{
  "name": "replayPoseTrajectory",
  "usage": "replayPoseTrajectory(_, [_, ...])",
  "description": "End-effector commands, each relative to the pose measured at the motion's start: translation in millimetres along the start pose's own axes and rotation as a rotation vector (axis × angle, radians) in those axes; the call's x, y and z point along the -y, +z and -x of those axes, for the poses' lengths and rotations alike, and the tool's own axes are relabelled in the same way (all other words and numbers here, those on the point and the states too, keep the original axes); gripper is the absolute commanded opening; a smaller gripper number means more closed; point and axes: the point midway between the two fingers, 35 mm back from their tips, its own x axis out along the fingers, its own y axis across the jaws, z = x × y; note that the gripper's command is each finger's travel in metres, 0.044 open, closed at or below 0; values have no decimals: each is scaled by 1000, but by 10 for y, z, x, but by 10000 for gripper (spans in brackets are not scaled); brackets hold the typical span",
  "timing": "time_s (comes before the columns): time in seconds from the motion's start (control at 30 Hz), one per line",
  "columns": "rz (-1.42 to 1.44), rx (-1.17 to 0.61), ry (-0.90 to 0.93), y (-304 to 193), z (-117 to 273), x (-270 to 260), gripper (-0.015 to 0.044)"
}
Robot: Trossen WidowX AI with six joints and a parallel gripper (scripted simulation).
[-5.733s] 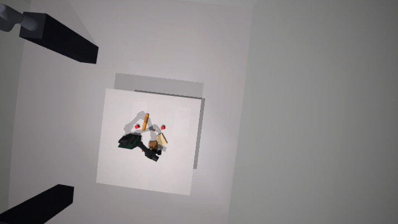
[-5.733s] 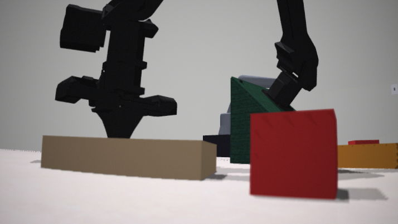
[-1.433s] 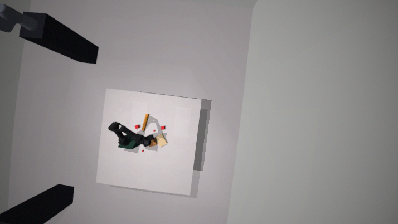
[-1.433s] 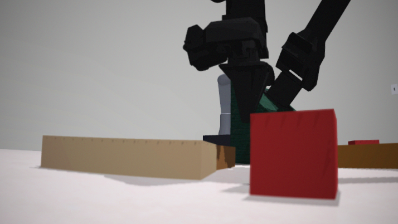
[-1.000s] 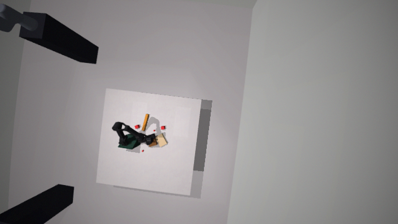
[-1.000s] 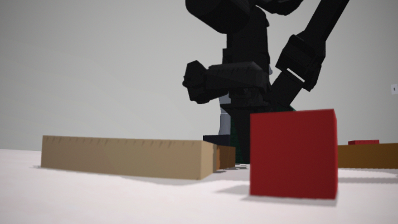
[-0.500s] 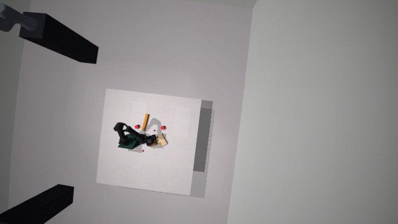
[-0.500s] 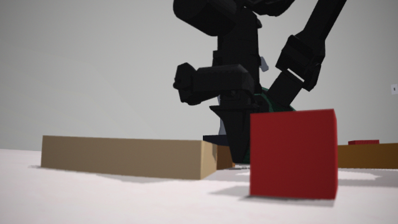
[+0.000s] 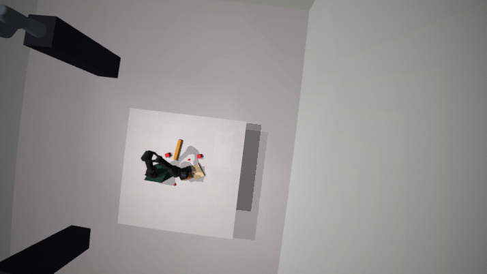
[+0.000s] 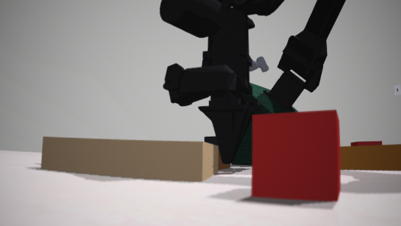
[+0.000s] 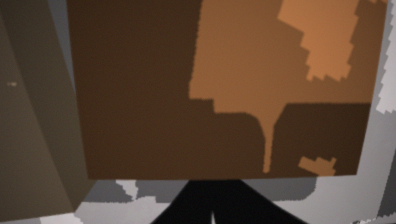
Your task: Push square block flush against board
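Top: arm reaches right across white table. Square brown block, partly covered by gripper, lies just left of tan board.

Exterior: gripper clenched, nothing grasped; fingertips low beside brown block, behind near red cube. Tan board is left.

Wrist: brown block lies beyond fingertips, board to its left. Facing sides splay apart toward the top; contact at the lower corner: cannot tell.
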Motion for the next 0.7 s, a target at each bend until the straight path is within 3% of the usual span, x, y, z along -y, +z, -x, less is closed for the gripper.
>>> replayPoseTrajectory(0.0, [-2,2,-8,68,-18,13,0])
replayPoseTrajectory(0.67, [-1,3,-8,298,-18,16,0])
